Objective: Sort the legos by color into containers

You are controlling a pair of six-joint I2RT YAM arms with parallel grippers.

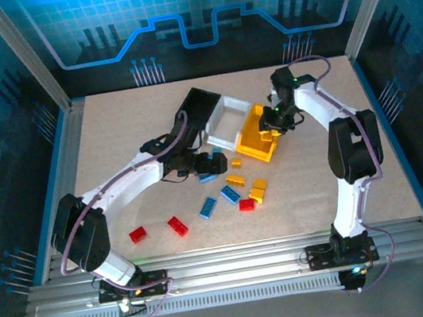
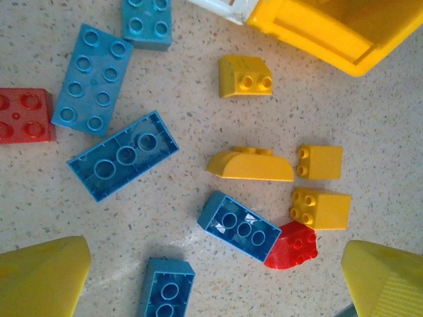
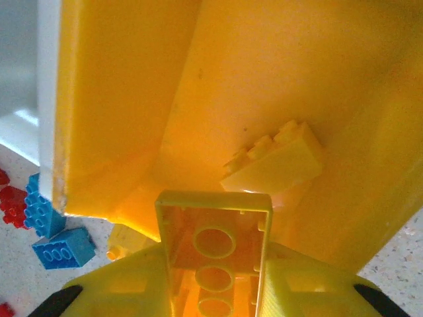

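The containers stand in a diagonal row at the table's middle: a black bin (image 1: 201, 104), a white bin (image 1: 225, 120) and a yellow bin (image 1: 255, 137). My right gripper (image 1: 271, 129) hangs over the yellow bin (image 3: 264, 79), shut on a yellow lego (image 3: 215, 244) whose hollow underside faces the camera. Another yellow lego (image 3: 274, 162) lies inside the bin. My left gripper (image 1: 214, 162) hovers open above the loose legos, its fingertips (image 2: 46, 274) wide apart. Below it lie a blue lego (image 2: 239, 226) touching a red one (image 2: 292, 246), another blue (image 2: 165, 290) and several yellow ones (image 2: 251, 165).
More blue legos (image 2: 94, 78) and a red one (image 2: 25, 115) lie left of the gripper. Two red legos (image 1: 137, 234) (image 1: 177, 226) sit apart toward the near left. Aluminium rails (image 1: 228, 264) border the table's near edge.
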